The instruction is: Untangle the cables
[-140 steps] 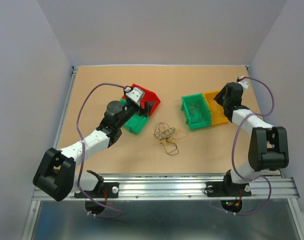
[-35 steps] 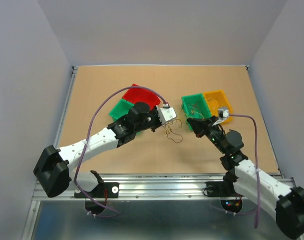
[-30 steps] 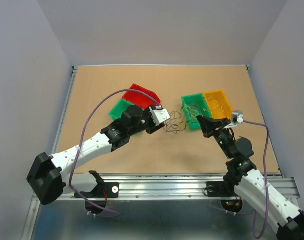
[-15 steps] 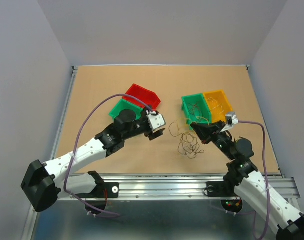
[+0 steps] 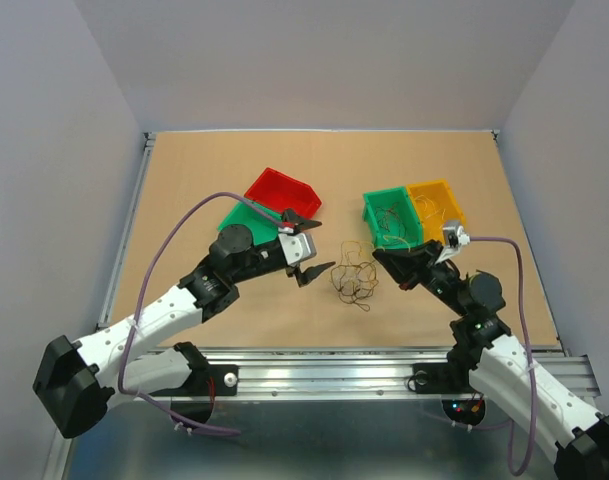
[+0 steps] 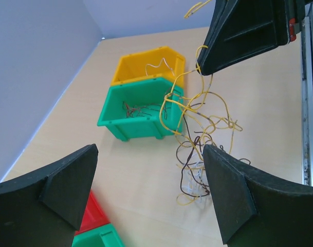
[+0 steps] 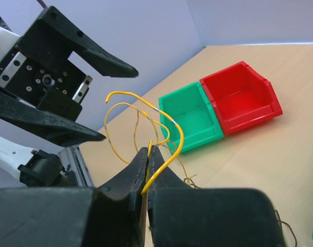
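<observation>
Since a moment ago the left end effector point(image 5: 310, 244) has kept its jaws wide and moved toward the near side of the bench, holding none of the cables point(image 5: 355, 273). From above, the tangle sits on the bench point(image 5: 234, 160) between the two arms, just near of the green bin point(image 5: 389, 222) and the yellow bin point(image 5: 436, 208). The right end effector point(image 5: 380, 257) is at the tangle's right edge; the left one stands apart from it.

From the left wrist, the wide-open left end effector point(image 6: 149, 154) frames the cables point(image 6: 197, 128), which hang in loose loops from the tip of the right end effector point(image 6: 207, 69) down to the bench. Nothing lies between the left fingers point(image 6: 48, 190).

From the right wrist, the right end effector point(image 7: 148, 149) is pinched tight on a yellow strand point(image 7: 169, 135) that arches up and curls away from it, with the open left end effector point(image 7: 119, 105) beyond.

These wires look very light, thin and springy — they should hold their curls, snag on each other and slip from a loose pinch. A single strand at a free end, or an outer loop clear of the knot, seems the best place to take hold — not the dense middle.
</observation>
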Tool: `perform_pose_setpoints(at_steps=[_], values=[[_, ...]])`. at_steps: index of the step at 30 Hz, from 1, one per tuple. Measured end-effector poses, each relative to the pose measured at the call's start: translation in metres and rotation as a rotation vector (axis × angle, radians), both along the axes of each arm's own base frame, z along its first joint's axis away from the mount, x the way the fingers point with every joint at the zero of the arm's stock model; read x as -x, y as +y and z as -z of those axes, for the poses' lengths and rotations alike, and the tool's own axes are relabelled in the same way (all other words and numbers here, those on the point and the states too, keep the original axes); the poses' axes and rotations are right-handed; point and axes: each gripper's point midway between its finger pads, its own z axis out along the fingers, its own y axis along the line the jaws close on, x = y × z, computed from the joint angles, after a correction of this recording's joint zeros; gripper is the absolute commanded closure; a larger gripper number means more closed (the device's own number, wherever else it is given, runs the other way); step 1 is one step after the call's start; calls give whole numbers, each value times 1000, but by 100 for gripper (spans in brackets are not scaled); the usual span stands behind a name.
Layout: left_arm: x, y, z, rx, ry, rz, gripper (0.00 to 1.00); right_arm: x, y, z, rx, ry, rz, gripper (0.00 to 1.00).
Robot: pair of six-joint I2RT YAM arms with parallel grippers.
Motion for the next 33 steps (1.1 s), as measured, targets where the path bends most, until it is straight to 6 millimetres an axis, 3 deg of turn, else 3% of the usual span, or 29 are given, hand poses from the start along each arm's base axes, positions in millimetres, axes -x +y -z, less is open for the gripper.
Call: perform_pose_setpoints(at_steps=[6, 9, 18, 20, 21, 22, 24, 25, 28, 33], values=[[-8, -14, 35, -54, 102, 15, 6, -2, 6, 2, -3, 11, -23, 99], [-7, -19, 43, -63, 134, 35, 6, -1, 8, 1, -6, 5, -31, 99], [9, -28, 32, -35, 140, 143, 6, -3, 13, 4, -4, 7, -45, 99], [12, -30, 27, -25, 139, 166, 10, -4, 14, 6, -1, 13, -47, 99], [13, -31, 26, -22, 141, 172, 14, -4, 15, 7, 1, 16, -48, 100], [13, -33, 23, -18, 142, 178, 28, -5, 16, 8, 3, 21, -49, 99], [11, -36, 18, -8, 145, 184, 45, -5, 17, 11, 9, 30, -53, 100], [10, -38, 17, -5, 153, 183, 68, -6, 19, 13, 12, 34, -55, 100], [2, -44, 14, 1, 157, 170, 100, -6, 21, 18, 21, 48, -63, 99], [-3, -44, 19, -5, 175, 145, 100, -5, 22, 15, 22, 31, -64, 96]])
